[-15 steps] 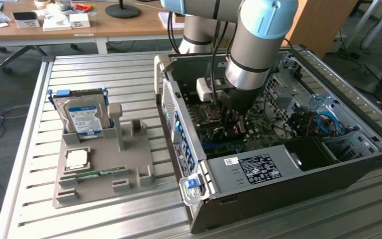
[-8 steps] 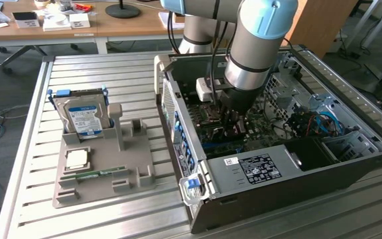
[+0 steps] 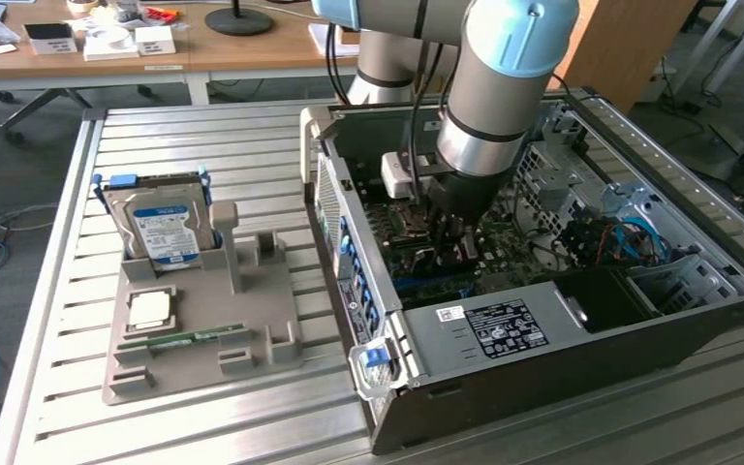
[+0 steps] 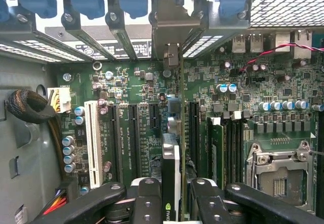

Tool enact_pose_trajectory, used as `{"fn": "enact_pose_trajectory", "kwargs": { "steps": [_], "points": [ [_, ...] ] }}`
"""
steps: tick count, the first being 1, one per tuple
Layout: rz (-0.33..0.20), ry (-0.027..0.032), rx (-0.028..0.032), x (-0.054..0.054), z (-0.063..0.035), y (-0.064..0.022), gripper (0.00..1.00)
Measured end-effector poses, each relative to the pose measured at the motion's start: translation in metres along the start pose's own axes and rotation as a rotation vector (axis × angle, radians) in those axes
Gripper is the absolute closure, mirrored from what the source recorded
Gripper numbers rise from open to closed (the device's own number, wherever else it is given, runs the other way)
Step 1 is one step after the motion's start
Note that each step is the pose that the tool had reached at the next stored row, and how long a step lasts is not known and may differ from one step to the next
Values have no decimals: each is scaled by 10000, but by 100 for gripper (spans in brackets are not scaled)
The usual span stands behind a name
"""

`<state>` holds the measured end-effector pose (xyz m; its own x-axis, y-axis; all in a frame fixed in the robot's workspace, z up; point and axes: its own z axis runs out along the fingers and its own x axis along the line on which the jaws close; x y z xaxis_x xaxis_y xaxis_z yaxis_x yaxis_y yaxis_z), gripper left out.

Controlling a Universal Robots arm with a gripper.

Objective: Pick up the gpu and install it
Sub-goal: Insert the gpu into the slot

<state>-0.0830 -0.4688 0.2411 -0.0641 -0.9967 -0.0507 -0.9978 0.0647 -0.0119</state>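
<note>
- My claw (image 4: 171, 198) is clenched on the gpu (image 4: 171, 178), a thin dark circuit card seen edge-on with a silver metal end bracket.
- I hold it inside the open black computer case (image 3: 631, 329), just above the green motherboard (image 4: 142, 133) and its black slots.
- Picking up is done; I judge the card is not yet seated.
- The grey parts tray (image 3: 185, 363) sits on the slatted metal bench (image 3: 191, 136), with the silver hard drive (image 3: 159, 228).

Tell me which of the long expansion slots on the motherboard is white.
The white slot is the one at the row's end nearest the grey case wall; the black slots stand beside it. The gpu held in the jaws is apart from it.
</note>
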Motion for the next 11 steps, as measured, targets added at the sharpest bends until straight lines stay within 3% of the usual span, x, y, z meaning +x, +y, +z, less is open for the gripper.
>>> {"fn": "enact_pose_trajectory", "kwargs": {
  "steps": [11],
  "points": [
    [-85, -7, -3, 0, 19, 3, 73]
  ]
}}
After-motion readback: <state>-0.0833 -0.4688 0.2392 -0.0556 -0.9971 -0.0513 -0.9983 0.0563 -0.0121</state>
